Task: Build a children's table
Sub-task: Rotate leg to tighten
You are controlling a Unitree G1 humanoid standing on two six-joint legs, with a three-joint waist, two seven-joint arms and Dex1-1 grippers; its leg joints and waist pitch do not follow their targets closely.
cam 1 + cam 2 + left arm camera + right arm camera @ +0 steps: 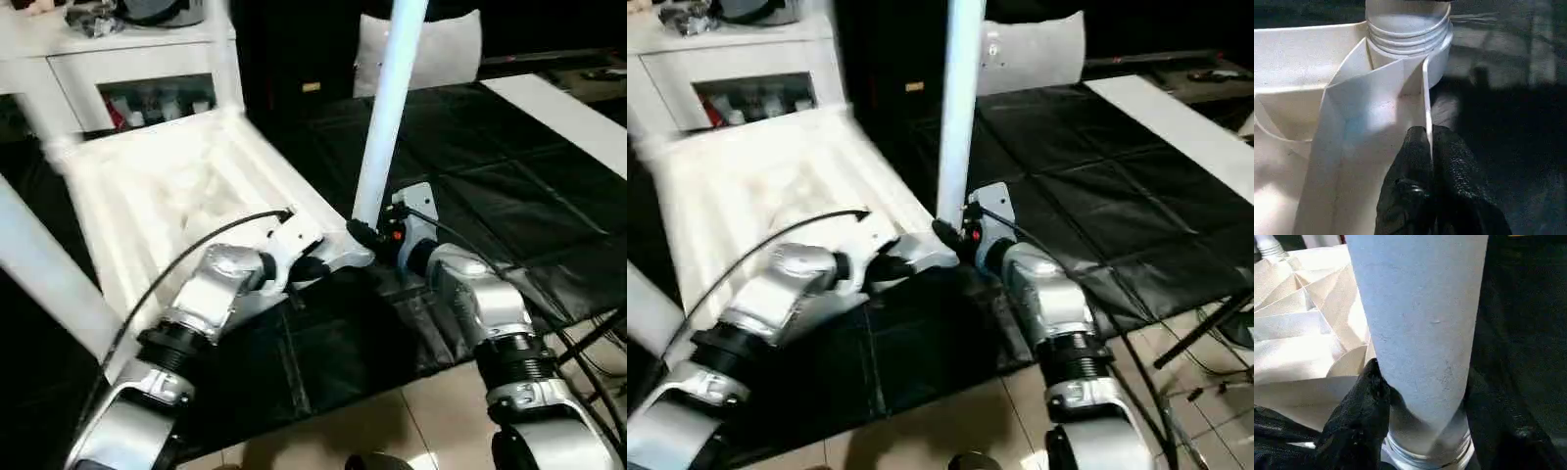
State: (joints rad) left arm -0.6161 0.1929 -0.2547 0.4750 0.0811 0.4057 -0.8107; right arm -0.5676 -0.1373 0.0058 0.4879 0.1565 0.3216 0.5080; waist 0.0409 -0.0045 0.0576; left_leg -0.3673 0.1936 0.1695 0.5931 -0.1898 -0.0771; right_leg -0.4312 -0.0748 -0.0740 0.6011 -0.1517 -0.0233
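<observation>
Black padded mat [509, 196] covers the table top of the work area, with pale floor tile below the near edge and a white cabinet with a glass-fronted compartment [147, 93] behind; small coloured items sit inside that compartment, too blurred to name. Upside down on the mat lies the white plastic squarish tabletop with ribbed underside [176, 196], near corner tilted toward the robot. One long round tapered white plastic leg [387, 108] stands nearly upright, long axis vertical with a slight lean, its lower end seated at the rounded corner socket [1405, 44] of that near corner; screw threads show at the joint in both wrist views, so I judge it not fully wound in. A second white leg [44, 274] crosses the left foreground at a slant. Right gripper [1420, 396] sits directly at the base of the upright leg, its black fingers [1359, 406] half spread around the shaft, one on each side, gripping it just above the threads. Left gripper [1431, 147] is pinched tight on a thin white rib [1426, 98] of the underside, just beside the socket, bracing the top. Key relation: leg axis rises straight up out of the right gripper, socket directly below, so the coming move is most likely a twist about that vertical axis, the right arm doing it, the left holding. Risk judged: cross-threading if the lean persists.
</observation>
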